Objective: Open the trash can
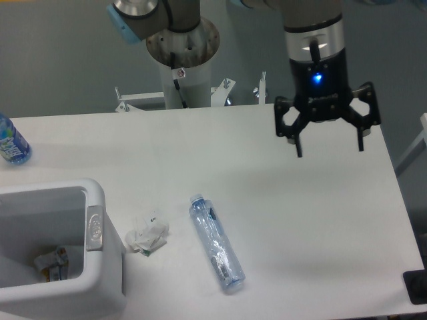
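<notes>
The white trash can (pixel 107 267) sits at the table's front left corner. Its top is open and some crumpled rubbish shows inside. A small grey oval button (pixel 95 228) is set in its right rim. My gripper (pixel 330 151) hangs open above the table's far right side, well away from the can, with nothing between its fingers.
A clear plastic bottle (pixel 217 243) lies on its side in the middle front of the table. A crumpled white paper (pixel 147 234) rests just right of the can. Another bottle (pixel 11 142) stands at the left edge. The arm's base (pixel 181 57) rises behind the table.
</notes>
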### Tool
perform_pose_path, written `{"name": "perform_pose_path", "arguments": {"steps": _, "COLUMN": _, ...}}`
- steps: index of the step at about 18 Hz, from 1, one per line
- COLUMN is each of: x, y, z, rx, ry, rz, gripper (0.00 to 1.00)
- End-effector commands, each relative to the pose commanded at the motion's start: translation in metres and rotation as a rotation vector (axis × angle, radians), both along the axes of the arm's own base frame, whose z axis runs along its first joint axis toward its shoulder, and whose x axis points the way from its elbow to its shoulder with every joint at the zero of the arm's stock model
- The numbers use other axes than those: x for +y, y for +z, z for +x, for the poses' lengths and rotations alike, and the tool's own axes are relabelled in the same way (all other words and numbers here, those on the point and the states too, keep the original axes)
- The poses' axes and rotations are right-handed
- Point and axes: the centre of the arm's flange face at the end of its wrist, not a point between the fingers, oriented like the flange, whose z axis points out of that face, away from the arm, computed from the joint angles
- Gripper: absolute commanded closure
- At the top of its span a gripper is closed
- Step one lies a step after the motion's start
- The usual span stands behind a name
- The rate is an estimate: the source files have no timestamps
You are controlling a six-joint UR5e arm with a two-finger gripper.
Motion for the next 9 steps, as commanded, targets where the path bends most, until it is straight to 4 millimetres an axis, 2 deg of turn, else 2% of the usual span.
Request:
{"name": "perform_pose_path", "arguments": {"steps": 3, "x": -0.012, "y": -0.005, "z": -0.010, "rx": 0.005, "ry": -0.009, "rz": -0.030, "gripper": 0.00}}
{"name": "perform_pose_path", "arguments": {"steps": 9, "x": -0.019, "y": -0.009, "z": -0.015, "rx": -0.003, "ry": 0.003, "rz": -0.032, "gripper": 0.00}}
